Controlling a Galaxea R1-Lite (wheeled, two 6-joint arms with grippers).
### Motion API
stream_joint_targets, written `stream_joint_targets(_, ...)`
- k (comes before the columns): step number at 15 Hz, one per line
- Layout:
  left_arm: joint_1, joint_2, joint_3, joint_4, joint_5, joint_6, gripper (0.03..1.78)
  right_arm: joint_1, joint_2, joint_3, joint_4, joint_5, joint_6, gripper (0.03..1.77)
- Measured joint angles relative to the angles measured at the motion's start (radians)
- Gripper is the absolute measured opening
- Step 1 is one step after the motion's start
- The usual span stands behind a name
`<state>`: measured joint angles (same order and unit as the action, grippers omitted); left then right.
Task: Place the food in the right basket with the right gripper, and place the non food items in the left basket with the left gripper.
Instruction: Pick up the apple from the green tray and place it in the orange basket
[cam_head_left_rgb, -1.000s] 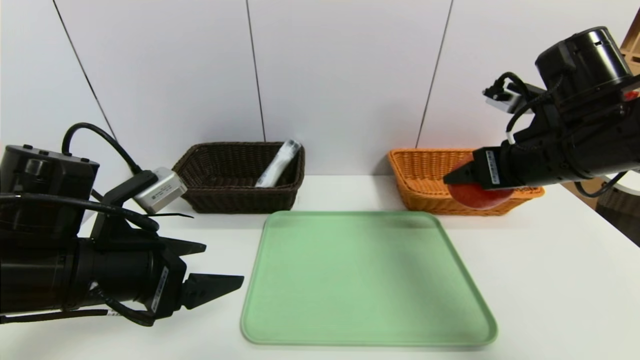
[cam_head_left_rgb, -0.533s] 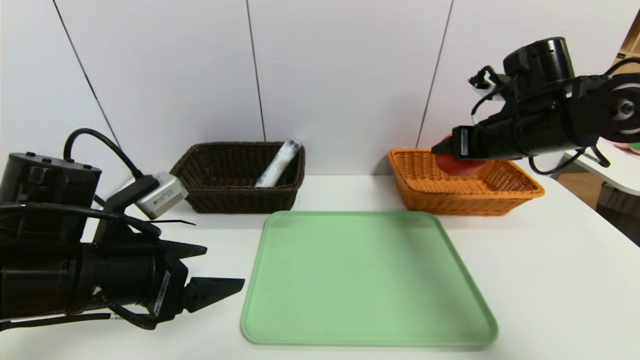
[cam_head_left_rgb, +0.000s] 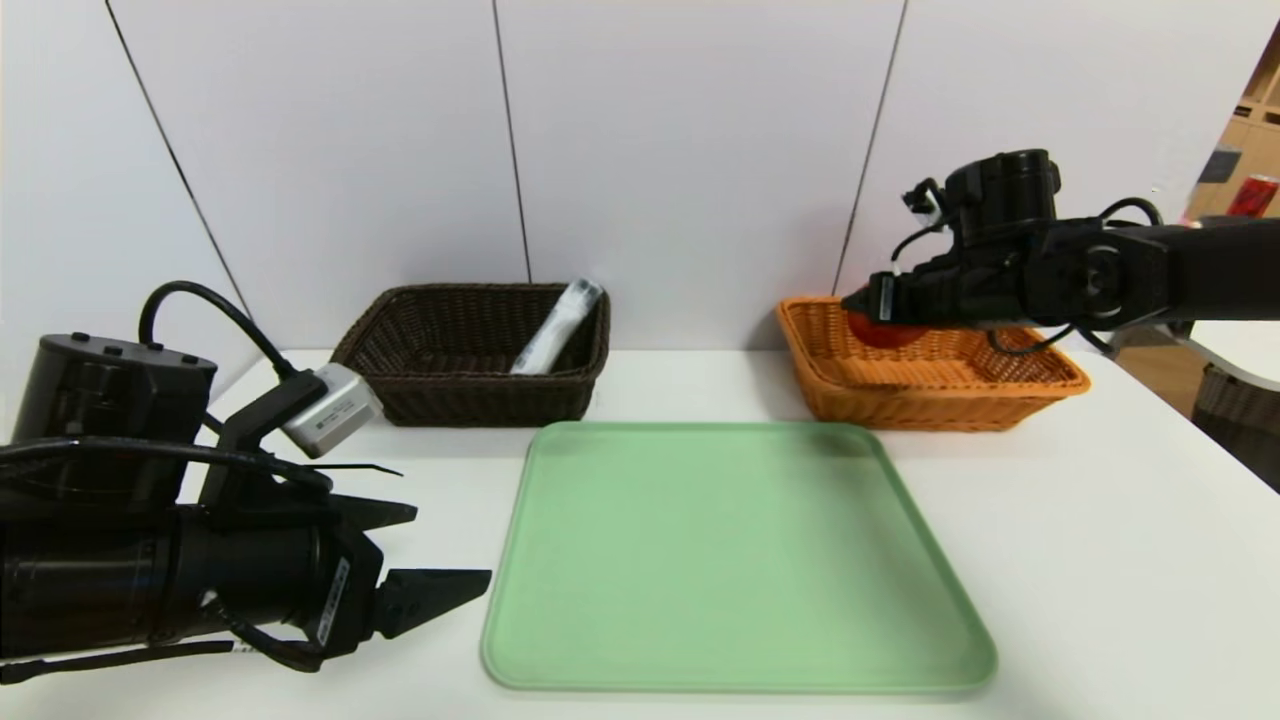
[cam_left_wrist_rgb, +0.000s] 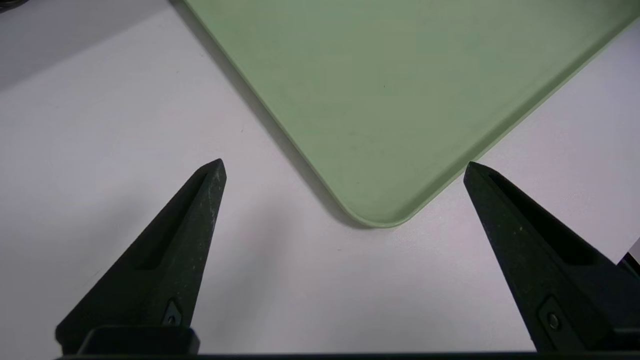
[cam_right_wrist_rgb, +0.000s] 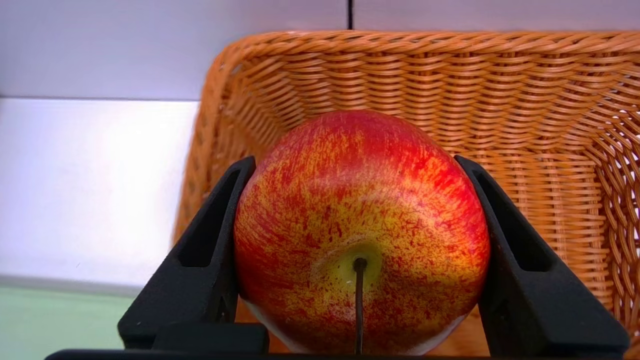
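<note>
Right hand (cam_right_wrist_rgb: 361, 160) pinches apple (cam_right_wrist_rgb: 360, 225) over orange basket (cam_head_left_rgb: 930, 410), 1 o'clock of green tray (cam_head_left_rgb: 740, 560); left hand (cam_head_left_rgb: 452, 542) spread, tray's 9 o'clock.

A white wall (cam_head_left_rgb: 690, 150), crossed by thin dark seams, is seen behind the gripper (cam_head_left_rgb: 868, 305). The white tabletop (cam_head_left_rgb: 690, 385) is spread below it. Beyond the gripper's far right, wooden shelving (cam_head_left_rgb: 1248, 150) and a patch of brown floor (cam_head_left_rgb: 1155, 372) are partly shown.

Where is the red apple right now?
In the head view, the apple is on the right, between the right gripper's fingers, over the orange-tan basket.
</note>
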<state>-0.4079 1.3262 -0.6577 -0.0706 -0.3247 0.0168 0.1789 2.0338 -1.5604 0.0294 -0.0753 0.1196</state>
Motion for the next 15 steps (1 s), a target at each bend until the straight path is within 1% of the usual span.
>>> stream_joint_targets(2, 0.0, 0.005, 0.018, -0.027, 0.0, -0.001, 1.69, -0.013, 0.04, -0.017, -0.006, 0.0, 0.0, 1.23)
stream_joint_targets(5, 0.002, 0.012, 0.03, -0.043, 0.0, -0.002, 1.69, -0.027, 0.083, -0.044, -0.009, -0.03, -0.024, 1.23)
stream_joint_targets(9, 0.003, 0.021, 0.033, -0.042, 0.001, -0.001, 1.69, -0.036, 0.112, -0.058, -0.007, -0.032, -0.045, 1.23)
stream_joint_targets(14, 0.004, 0.022, 0.039, -0.054, 0.001, -0.001, 1.69, -0.039, 0.12, -0.076, -0.006, -0.03, -0.051, 1.23)
stream_joint_targets(15, 0.004, 0.023, 0.039, -0.055, 0.0, -0.001, 1.69, -0.04, 0.12, -0.077, -0.006, -0.031, -0.051, 1.3)
